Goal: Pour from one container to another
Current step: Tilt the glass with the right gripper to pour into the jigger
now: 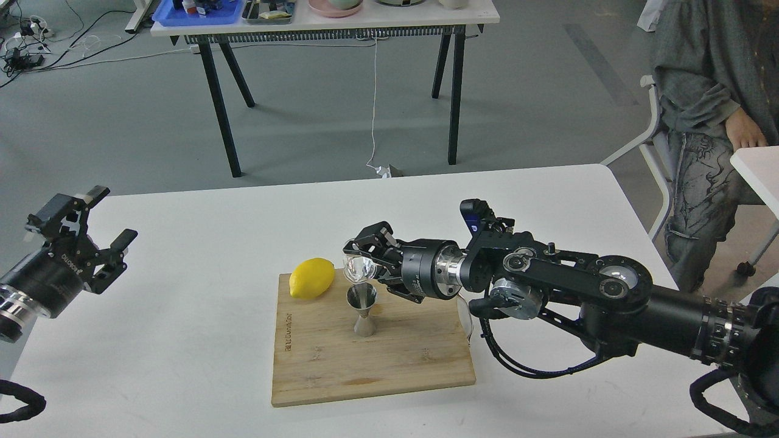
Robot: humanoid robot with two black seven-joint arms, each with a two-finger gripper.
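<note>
Glass cup (359, 267): up off the board and tipped over, its mouth angled down right above the jigger, the pose you want for a pour.
Contents: too clear and too small to tell whether anything is running out.
Right gripper (365, 258): fingers pinched around the glass cup, wrist rolled to tilt it, arm reaching in from the right and low over the board.
Jigger (364, 311): standing upright on its lower cone, open top directly under the cup, the two nearly touching so little can miss.
Cutting board (371, 365): wooden, flat on the table, carrying the jigger near its back middle; a sensible catch area for spills.
Lemon (311, 278): sitting on the board's back left corner, just beside the cup but clear of the pour.
Left gripper (91, 234): fingers spread wide, holding nothing, parked well apart at the left edge of the table (182, 304), out of the way.
Stage, by my read: mid-pour.
</note>
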